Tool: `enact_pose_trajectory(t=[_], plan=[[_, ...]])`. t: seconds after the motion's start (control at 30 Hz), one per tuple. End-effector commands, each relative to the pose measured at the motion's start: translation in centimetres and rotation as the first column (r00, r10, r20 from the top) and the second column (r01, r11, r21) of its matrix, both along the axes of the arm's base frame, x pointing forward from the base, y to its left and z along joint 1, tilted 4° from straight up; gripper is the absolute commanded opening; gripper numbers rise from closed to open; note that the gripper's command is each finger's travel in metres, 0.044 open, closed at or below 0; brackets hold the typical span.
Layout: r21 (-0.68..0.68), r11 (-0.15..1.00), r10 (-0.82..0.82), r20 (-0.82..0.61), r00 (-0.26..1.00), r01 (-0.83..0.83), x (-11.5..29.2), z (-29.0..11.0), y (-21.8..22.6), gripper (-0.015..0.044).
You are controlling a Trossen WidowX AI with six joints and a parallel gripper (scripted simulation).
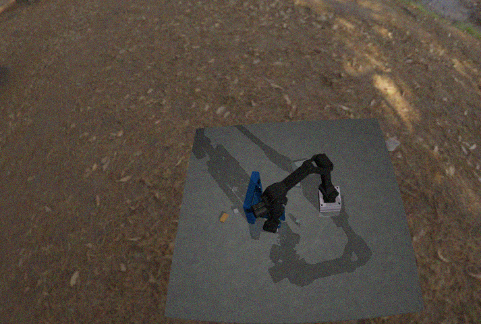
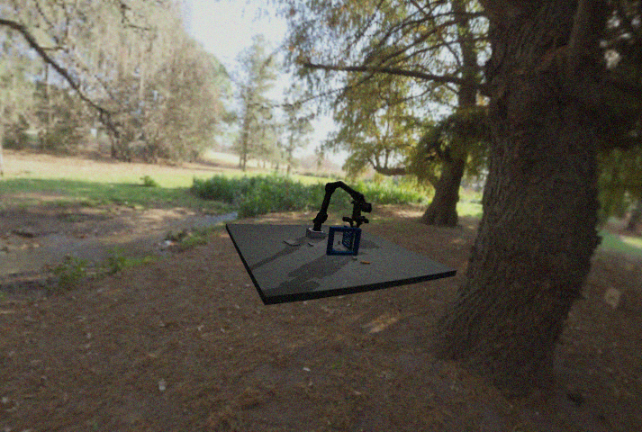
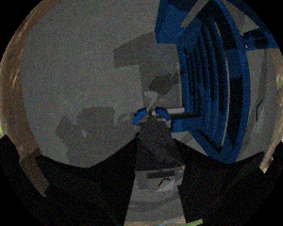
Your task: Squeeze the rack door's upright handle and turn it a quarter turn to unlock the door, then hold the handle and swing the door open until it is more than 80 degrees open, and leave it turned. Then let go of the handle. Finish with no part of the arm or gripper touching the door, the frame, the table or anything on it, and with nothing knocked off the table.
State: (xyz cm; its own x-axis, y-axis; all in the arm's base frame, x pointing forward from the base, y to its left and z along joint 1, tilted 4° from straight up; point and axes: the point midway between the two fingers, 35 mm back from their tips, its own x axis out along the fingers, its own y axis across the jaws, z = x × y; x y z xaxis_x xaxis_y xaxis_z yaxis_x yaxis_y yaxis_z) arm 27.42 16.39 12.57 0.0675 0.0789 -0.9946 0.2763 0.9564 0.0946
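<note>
The blue rack frame [image 1: 250,192] [image 2: 330,241] stands upright on the grey table. Its slatted blue door [image 3: 238,94] [image 2: 349,239] stands swung wide, roughly square to the frame, on the arm's side; the exact angle cannot be read. In the top view the arm covers most of the door. My gripper [image 3: 155,142] points down beside the door's free edge and is shut on the door handle. A short pale bar [image 3: 175,110] runs from the door toward the fingertips. The fingers hide most of the handle, so its turn is hard to judge.
An orange block [image 1: 223,217] [image 2: 365,262] and a small pale piece [image 1: 236,210] lie on the table beyond the frame. Small flat grey pieces lie between the frame and the arm's pale base [image 1: 330,208]. The upper arm arches above the table.
</note>
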Motion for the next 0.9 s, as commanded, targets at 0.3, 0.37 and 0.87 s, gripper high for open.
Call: enact_pose_trajectory(t=[0.3, 0.37, 0.87], plan=[[-0.007, 1.0, -0.025, -0.008, 1.0, 0.025, -0.03, -0.04, -0.07, 0.0025], [-0.007, 1.0, -0.025, -0.008, 1.0, 0.025, -0.03, -0.04, -0.07, 0.0051], [-0.007, 1.0, -0.025, -0.008, 1.0, 0.025, -0.01, 0.42, -0.06, 0.0297]])
